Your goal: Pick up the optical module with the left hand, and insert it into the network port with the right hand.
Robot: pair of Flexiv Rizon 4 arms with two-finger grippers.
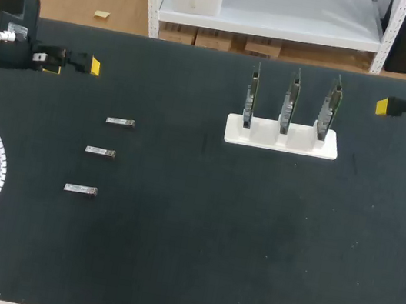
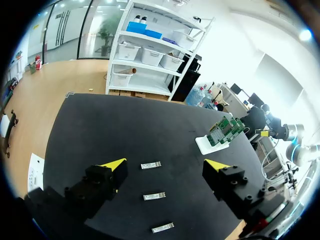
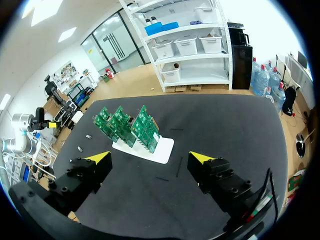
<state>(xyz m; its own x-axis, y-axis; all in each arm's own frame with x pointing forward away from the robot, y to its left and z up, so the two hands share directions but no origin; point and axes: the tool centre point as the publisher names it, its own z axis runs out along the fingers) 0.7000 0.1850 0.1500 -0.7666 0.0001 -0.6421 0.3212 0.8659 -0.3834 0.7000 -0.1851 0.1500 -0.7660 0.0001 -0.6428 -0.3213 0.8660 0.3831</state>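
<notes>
Modules (image 1: 100, 152), three in a row, lie untouched on the counter (image 1: 185, 258), well left of the boards (image 1: 290, 100) standing in their holder (image 1: 281, 143). Both jaws stand wide and empty: the left jaws at the far left, the right jaws at the far right. Pickup has not begun. Next, I judge, the left jaws must descend over one module and close across its narrow sides.

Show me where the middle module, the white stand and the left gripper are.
middle module (image 1: 100, 152), head view, centre of its metal body.
white stand (image 1: 281, 143), head view, front edge of its base.
left gripper (image 2: 166, 165), left wrist view, gap midway between its yellow tips.
</notes>
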